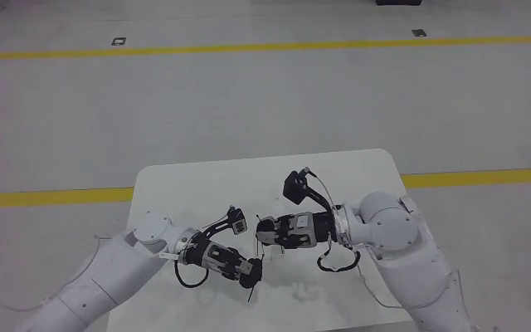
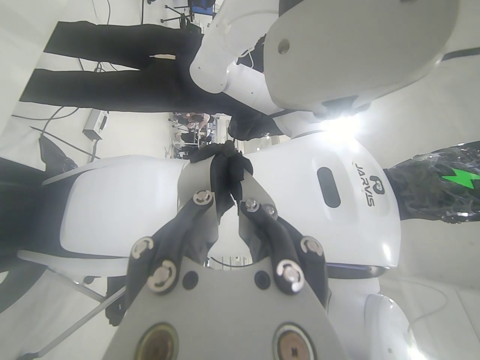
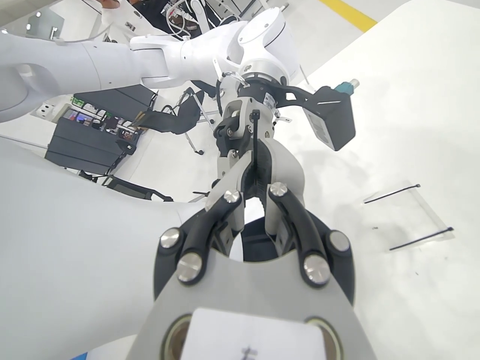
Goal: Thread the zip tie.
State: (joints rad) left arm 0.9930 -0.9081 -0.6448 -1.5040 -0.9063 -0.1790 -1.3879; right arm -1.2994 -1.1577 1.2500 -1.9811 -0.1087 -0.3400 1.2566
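My right gripper (image 1: 263,234) (image 3: 257,174) is shut on a black zip tie (image 3: 255,140). Its strap runs up between the pads and its square head stands free above the fingertips. My left gripper (image 1: 257,270) (image 2: 229,166) hovers just in front of it over the middle of the white table (image 1: 207,178), fingertips pressed together. A thin black strap (image 1: 249,292) sticks out below the left fingertips toward the table's near edge. Whether it is the same tie I cannot tell. The two grippers almost touch, tip to tip.
Two spare zip ties (image 3: 392,192) (image 3: 422,239) lie on a clear sheet on the table, to the right arm's side. The left arm's wrist camera (image 3: 330,121) juts out close to the right gripper. The table's far half is bare.
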